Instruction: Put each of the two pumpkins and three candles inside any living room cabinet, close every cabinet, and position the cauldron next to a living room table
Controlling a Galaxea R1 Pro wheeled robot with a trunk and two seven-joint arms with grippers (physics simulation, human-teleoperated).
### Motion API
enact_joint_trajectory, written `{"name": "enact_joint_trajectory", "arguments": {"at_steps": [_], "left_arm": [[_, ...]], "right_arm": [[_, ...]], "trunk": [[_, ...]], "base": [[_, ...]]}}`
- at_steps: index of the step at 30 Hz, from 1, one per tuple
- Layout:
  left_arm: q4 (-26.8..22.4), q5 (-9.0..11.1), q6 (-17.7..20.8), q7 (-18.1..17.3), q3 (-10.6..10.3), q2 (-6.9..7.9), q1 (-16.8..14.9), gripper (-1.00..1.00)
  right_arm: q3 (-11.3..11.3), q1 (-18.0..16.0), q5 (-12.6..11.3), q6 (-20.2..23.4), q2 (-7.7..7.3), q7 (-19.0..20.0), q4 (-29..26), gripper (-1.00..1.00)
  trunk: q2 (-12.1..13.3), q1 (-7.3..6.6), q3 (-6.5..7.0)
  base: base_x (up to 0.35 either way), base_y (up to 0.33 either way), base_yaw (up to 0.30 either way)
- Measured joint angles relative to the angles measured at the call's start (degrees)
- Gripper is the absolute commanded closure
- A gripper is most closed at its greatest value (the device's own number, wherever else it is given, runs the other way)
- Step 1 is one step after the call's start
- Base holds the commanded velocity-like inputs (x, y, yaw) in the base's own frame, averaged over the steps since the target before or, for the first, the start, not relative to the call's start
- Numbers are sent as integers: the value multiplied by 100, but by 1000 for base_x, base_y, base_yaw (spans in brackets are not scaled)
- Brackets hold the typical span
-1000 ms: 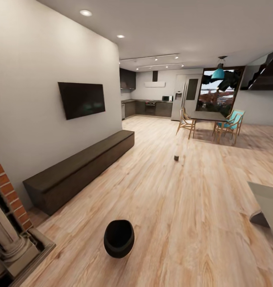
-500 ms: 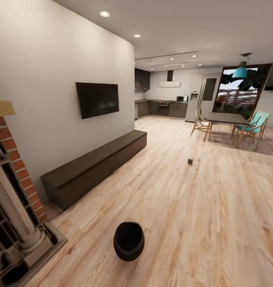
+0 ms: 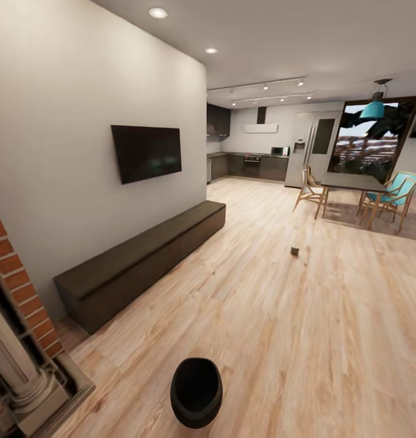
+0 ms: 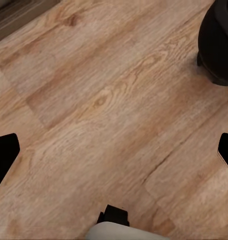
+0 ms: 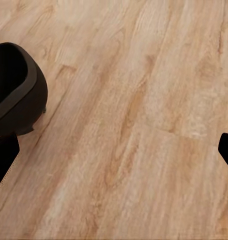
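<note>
Pale wood floor (image 3: 281, 316) runs the length of an open room in the head view, with a white wall (image 3: 80, 152) along one side. Against that wall stands the cabinet (image 3: 141, 258), long, low and dark brown, all fronts flush and closed, under a black TV (image 3: 146, 152). Beside the near end of the cabinet is a brick fireplace (image 3: 19, 316) with a pale column. The cauldron (image 3: 196, 392), black and round with its mouth up, sits on the floor well out from the cabinet's near end. A small dark object (image 3: 295, 250), too small to identify, lies on the floor beyond the cabinet's far end. Farther off are a dining table (image 3: 348, 181) with wooden and teal chairs and a dark kitchen behind.

Left wrist view: floor planks, the cauldron (image 4: 218, 42) at the frame edge, and the left gripper (image 4: 114, 155) with dark fingertips (image 4: 4, 155) at opposite edges, jaws wide and holding nothing.

Right wrist view: floor, the cauldron (image 5: 14, 90) resting on its small feet, and the right gripper (image 5: 114, 155), jaws wide and empty.
</note>
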Motion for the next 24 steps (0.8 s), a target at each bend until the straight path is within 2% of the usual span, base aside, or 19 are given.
{"name": "enact_joint_trajectory", "arguments": {"at_steps": [8,18,24], "left_arm": [[0,2,0,0,2,0,0,-100],[-1,5,-1,0,4,0,0,-100],[0,6,-1,0,3,3,0,-100]], "right_arm": [[1,0,0,1,0,1,0,-100],[0,0,-1,-4,0,-2,0,-100],[-1,0,-1,-6,0,-7,0,-100]], "trunk": [[0,0,0],[0,0,0],[0,0,0]], "base": [[318,38,0],[297,198,4],[301,152,163]]}}
